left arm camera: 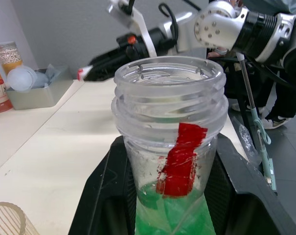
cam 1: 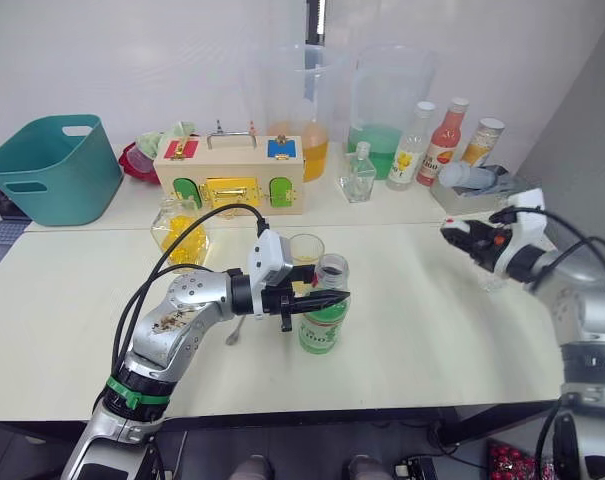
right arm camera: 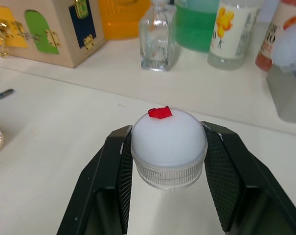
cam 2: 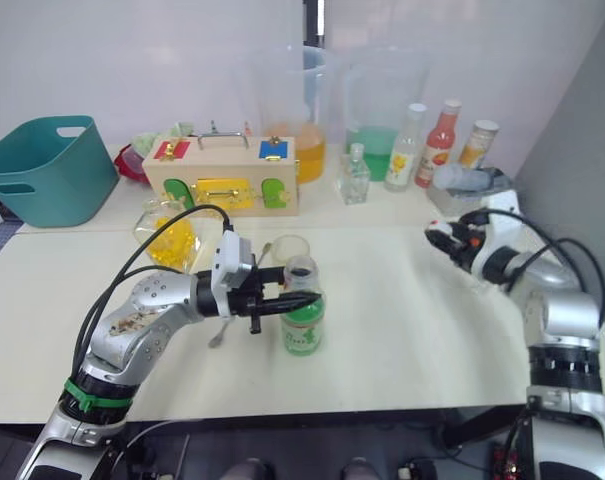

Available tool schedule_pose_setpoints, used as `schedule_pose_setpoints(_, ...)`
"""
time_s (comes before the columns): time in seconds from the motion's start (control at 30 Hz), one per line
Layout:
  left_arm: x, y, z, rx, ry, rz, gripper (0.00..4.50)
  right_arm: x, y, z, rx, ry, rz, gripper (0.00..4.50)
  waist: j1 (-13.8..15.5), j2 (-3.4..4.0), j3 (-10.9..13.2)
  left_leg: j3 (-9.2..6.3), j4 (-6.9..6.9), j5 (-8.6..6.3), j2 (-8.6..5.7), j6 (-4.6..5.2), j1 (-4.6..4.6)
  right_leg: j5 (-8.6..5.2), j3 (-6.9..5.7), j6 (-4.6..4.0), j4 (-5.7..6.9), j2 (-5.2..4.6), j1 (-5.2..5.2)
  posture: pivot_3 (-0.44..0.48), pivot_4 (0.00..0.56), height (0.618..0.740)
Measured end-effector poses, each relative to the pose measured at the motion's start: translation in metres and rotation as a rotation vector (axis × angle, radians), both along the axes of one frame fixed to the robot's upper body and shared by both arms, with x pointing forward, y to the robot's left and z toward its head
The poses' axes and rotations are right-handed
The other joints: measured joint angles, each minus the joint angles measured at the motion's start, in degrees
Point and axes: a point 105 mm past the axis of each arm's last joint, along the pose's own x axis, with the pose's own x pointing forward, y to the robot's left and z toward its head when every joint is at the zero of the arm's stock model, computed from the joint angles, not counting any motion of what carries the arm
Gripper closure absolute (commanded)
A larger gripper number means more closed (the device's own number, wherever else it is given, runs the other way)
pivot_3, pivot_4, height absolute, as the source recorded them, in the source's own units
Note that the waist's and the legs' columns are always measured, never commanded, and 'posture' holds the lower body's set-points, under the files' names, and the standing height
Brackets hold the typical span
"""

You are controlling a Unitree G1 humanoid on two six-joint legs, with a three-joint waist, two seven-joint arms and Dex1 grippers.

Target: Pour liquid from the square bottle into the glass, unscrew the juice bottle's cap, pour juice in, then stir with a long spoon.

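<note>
The left gripper [cam 1: 322, 298] clamps the uncapped juice bottle [cam 1: 324, 318] just beside the glass [cam 1: 306, 249]. The right gripper [right arm camera: 166, 183] is closed on the cap [right arm camera: 169, 146], well apart from the bottle.

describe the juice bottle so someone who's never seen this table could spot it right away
On the front half of the pale table, just ahead of the wooden latch box, the left claw grips a slim clear juice bottle. Unlike the capped bottles along the back wall, its mouth is open, it holds pale green drink, and red tape marks its neck.
</note>
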Motion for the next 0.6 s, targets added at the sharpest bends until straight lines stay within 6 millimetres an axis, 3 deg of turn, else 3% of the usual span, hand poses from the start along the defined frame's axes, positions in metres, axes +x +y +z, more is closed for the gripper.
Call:
schedule_pose_setpoints(0.37,0.000,0.000,0.000,0.001,0.001,0.003,3.10,0.007,0.002,-0.041,-0.005,0.028,-0.130,2.82,-0.2,0.01,0.0,-0.01,0.00,0.00,0.01,0.00,0.09,0.00,0.00,0.00,-0.03,0.02,0.12,0.000,0.150,0.740)
schedule_pose_setpoints(0.6,0.000,0.000,0.000,0.003,0.000,0.004,3.10,0.009,-0.002,-0.052,-0.044,0.053,-0.173,2.82,-0.1,0.01,0.0,-0.01,-0.01,0.00,0.01,0.00,0.15,0.00,-0.01,0.01,-0.03,0.02,0.18,0.000,0.150,0.740)
